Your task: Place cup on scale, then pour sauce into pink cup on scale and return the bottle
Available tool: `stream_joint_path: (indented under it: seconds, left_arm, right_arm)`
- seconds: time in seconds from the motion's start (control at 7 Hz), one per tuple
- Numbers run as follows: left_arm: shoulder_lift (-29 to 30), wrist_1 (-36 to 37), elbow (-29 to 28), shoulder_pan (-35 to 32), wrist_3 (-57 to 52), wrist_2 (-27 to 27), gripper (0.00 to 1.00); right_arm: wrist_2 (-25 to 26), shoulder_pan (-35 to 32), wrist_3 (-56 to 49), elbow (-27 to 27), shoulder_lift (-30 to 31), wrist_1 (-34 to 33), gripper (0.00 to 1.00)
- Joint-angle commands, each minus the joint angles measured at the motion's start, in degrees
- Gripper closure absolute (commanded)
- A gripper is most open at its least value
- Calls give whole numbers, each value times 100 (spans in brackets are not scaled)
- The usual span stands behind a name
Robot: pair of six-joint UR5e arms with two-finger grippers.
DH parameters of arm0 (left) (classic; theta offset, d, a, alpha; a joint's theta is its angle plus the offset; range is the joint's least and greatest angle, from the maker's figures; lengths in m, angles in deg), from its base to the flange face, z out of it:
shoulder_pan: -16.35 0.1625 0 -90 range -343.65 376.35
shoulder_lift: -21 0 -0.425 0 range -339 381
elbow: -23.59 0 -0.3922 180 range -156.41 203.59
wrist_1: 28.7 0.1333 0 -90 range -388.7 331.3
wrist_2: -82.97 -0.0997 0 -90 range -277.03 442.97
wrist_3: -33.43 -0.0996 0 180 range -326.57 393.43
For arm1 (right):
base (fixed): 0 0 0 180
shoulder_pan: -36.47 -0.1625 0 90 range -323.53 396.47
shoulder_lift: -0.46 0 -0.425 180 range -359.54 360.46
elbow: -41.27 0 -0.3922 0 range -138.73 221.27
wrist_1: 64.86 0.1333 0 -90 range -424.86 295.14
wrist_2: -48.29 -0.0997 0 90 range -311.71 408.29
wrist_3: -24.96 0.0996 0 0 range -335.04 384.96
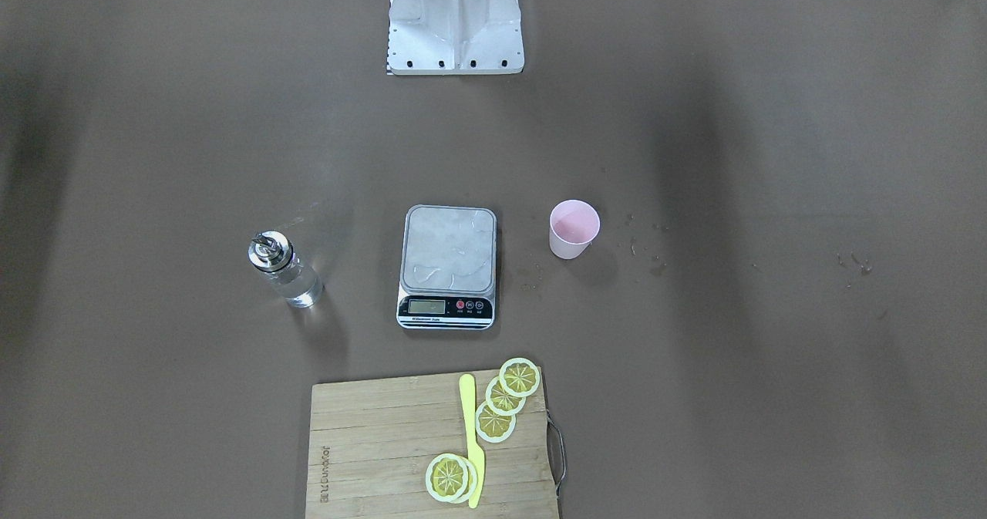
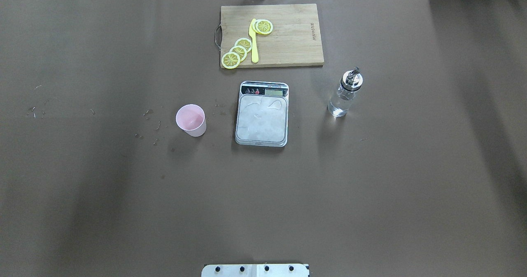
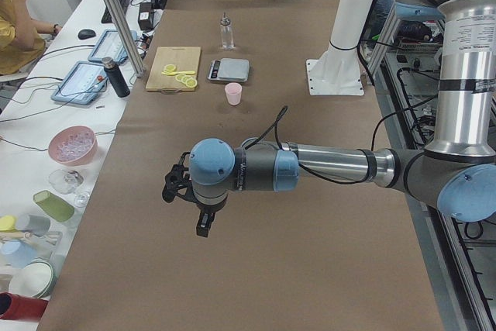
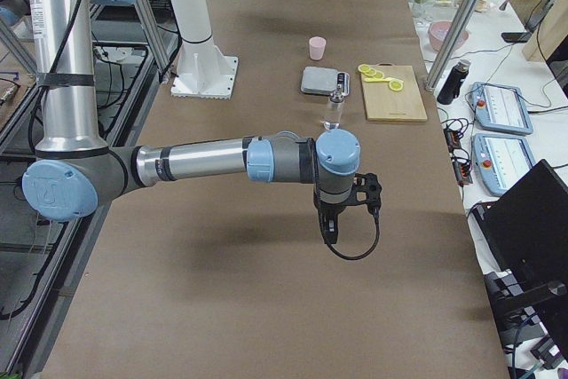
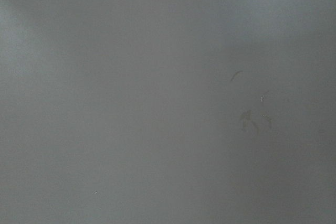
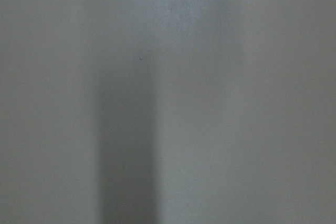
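While the cup [image 2: 190, 119] stands on the tabletop [image 2: 263, 207] left of the scale [image 2: 262, 116] and the bottle [image 2: 343, 98] to its right, each seems laid out for its nearer arm. The left tool [image 3: 203, 224] and the right tool [image 4: 330, 230] hang well back, and I cannot tell how open either is.

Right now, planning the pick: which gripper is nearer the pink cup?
Left: the left gripper hovers on the pink cup side of the scale; the right gripper, beyond the glass bottle.

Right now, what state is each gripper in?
Left gripper: empty, hovering above the table; whether it is open or closed cannot be told, as it shows only in a side view.
Right gripper: empty, also above the table; whether it is open or closed cannot be told, for the same reason.
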Motion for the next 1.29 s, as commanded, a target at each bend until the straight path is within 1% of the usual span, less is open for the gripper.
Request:
stream_joint_path:
  seconds: [0.0,0.29,0.43,0.71,0.86,1.0,1.14]
  left_arm:
    - [2,0,-2,0,9,0,3]
    - [2,0,33,0,17,0,2]
    - [10,0,103,0,174,0,3]
    - [80,17,278,44,421,17,2]
    - [202,0,375,279,918,44,3]
    - [404,35,654,751,1645,0,3]
    - [693,35,666,1121,2183,0,3]
  right_arm:
    - [-7,-6,0,4,-5,0,0]
    - [20,-6,44,74,57,104,0]
    - [107,-6,44,31,57,184,0]
    - [125,-6,271,13,57,176,0]
    - [125,-6,351,82,135,176,0]
    - [116,-6,325,92,232,184,0]
    - [99,-6,299,74,259,184,0]
